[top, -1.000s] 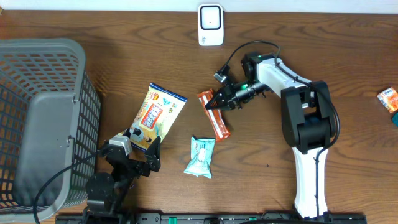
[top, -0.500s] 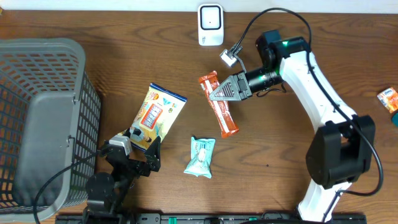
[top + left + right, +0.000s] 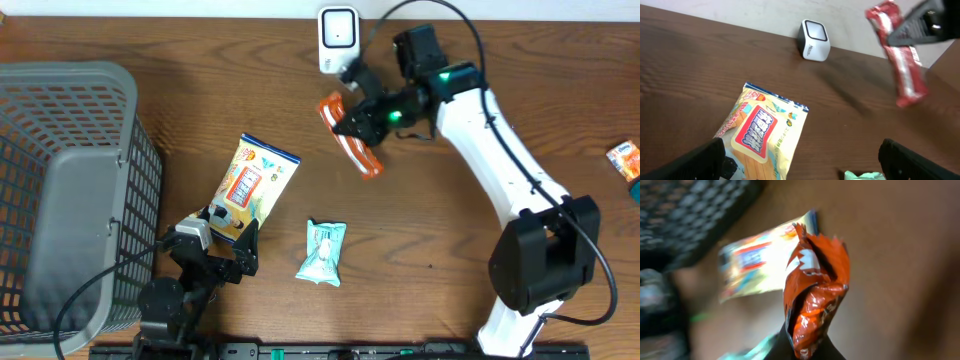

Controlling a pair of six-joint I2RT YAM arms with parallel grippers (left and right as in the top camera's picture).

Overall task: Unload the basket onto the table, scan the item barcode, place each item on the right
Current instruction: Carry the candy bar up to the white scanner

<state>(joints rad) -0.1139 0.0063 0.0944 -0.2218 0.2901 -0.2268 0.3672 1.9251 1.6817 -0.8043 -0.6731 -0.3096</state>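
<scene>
Packets number 4: 1 orange bar, 1 yellow bag, 1 teal pouch and 1 small one at the right edge, beside 1 scanner and 1 basket. The bar hangs clear of the surface, pinched near its upper end by the closed right end effector, just in front of the scanner. The right arm stretches from its near-right base up and leftward, while the left end effector sits low by the bag, spread wide and empty.

Grey basket at nine o'clock on the surface, yellow bag nearer centre, teal packet at six o'clock.
</scene>
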